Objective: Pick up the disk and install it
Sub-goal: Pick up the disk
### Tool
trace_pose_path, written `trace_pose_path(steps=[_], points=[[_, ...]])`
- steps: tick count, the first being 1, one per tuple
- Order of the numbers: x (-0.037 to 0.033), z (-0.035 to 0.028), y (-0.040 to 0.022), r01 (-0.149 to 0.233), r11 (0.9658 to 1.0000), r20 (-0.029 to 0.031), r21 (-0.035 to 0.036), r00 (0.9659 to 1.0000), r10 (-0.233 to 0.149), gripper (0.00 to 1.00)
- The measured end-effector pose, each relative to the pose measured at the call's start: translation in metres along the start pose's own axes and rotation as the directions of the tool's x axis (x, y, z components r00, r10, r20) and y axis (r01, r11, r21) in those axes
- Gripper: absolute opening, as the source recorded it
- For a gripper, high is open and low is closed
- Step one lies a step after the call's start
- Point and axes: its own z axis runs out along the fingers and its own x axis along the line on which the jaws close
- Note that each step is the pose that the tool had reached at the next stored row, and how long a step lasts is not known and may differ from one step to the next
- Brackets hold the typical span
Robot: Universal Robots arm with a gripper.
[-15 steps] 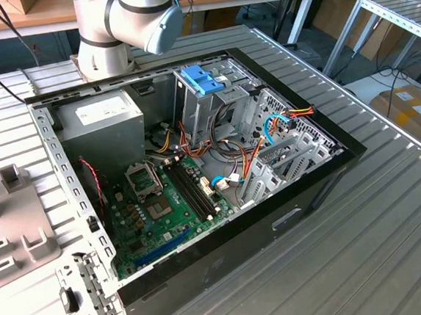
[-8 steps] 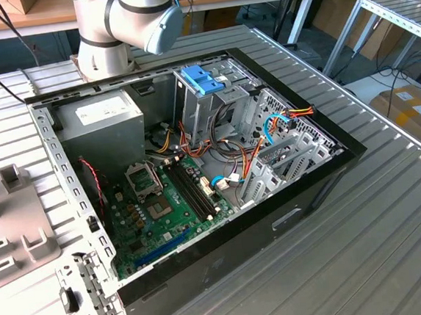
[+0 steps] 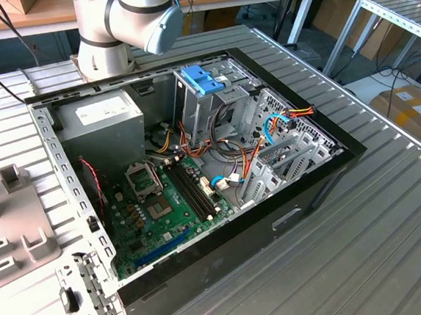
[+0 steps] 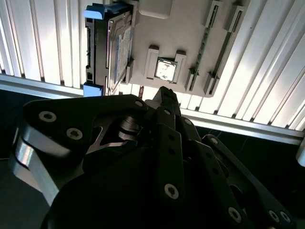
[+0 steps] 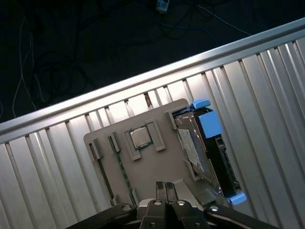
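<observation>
Black end effector (image 5: 164,185) over tray (image 5: 157,167), near disk (image 5: 210,153)

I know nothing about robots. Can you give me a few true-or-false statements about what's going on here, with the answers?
1. The disk stands on edge in the grey tray. True.
2. The computer case is closed up. False: its side is open and the board shows.
3. The tool is gripping the disk. False: it is shut on nothing and apart from the disk.
4. A small square chip also sits in the tray. True.
5. The disk's rails are red. False: they are blue.
</observation>
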Motion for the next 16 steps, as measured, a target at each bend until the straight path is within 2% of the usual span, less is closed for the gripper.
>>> trace_pose_path(steps=[7, 16], points=[[0.0000, 0.0000, 0.0000, 0.046, 0.9990, -0.0020, -0.0012, 0.9990, -0.046, 0.11], [0.0000, 0.0001, 0.0000, 0.110, 0.9940, -0.0047, -0.0029, 0.9940, -0.110, 0.11]])
